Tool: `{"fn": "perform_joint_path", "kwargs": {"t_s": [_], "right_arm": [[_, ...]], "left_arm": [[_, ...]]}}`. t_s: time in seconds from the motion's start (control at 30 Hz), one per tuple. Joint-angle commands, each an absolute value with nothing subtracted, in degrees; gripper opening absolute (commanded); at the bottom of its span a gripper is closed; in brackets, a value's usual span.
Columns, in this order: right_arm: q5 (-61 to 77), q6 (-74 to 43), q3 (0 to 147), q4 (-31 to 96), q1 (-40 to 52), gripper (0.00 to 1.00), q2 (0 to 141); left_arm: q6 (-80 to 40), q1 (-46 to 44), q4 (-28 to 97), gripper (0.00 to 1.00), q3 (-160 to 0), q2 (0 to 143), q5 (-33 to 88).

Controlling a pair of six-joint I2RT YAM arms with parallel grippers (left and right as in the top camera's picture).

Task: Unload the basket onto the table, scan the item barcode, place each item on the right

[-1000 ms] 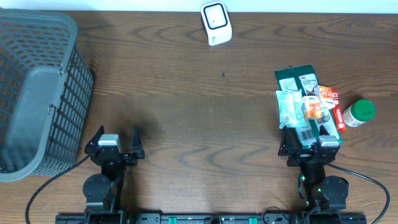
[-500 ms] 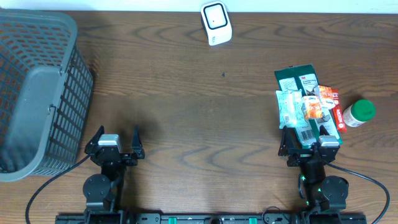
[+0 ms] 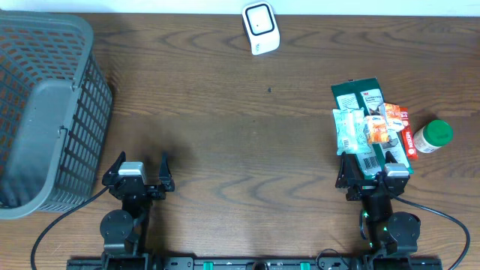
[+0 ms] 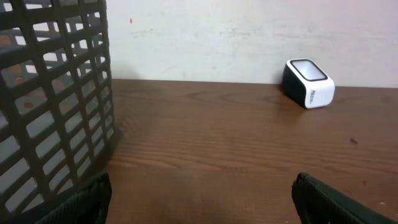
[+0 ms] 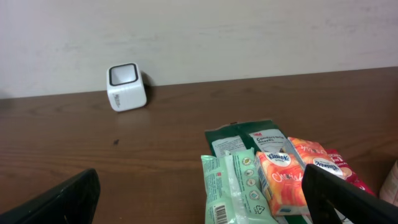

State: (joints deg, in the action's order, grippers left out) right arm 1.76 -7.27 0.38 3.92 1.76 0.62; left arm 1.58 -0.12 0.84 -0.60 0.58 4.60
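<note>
A pile of items lies at the right of the table: a pale green wipes pack (image 3: 349, 129) (image 5: 233, 186) with a barcode on its near end, orange tissue packs (image 3: 379, 129) (image 5: 280, 180), a dark green package (image 3: 358, 94) (image 5: 242, 134) and a red pack (image 3: 406, 141). The white scanner (image 3: 260, 28) (image 5: 127, 87) (image 4: 308, 91) stands at the far edge. My right gripper (image 3: 371, 171) (image 5: 199, 196) is open at the pile's near end, holding nothing. My left gripper (image 3: 139, 169) (image 4: 202, 199) is open over bare wood.
A grey mesh basket (image 3: 45, 112) (image 4: 50, 93) fills the far left, close beside my left gripper. A white bottle with a green lid (image 3: 433, 136) stands right of the pile. A wall runs behind the table's far edge.
</note>
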Motion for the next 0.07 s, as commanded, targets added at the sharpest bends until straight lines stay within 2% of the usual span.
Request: {"fn": "perform_joint_path", "kwargs": {"t_s": [0.0,0.03], "right_arm": [[2.0,-8.1,0.3,4.1,2.2,0.99,0.3],[2.0,-8.1,0.3,4.1,2.2,0.99,0.3]], "left_arm": [[2.4,-0.3,3.4,0.94,-0.2,0.2,7.0],[2.4,-0.3,3.4,0.93,-0.2,0.2,7.0]]}}
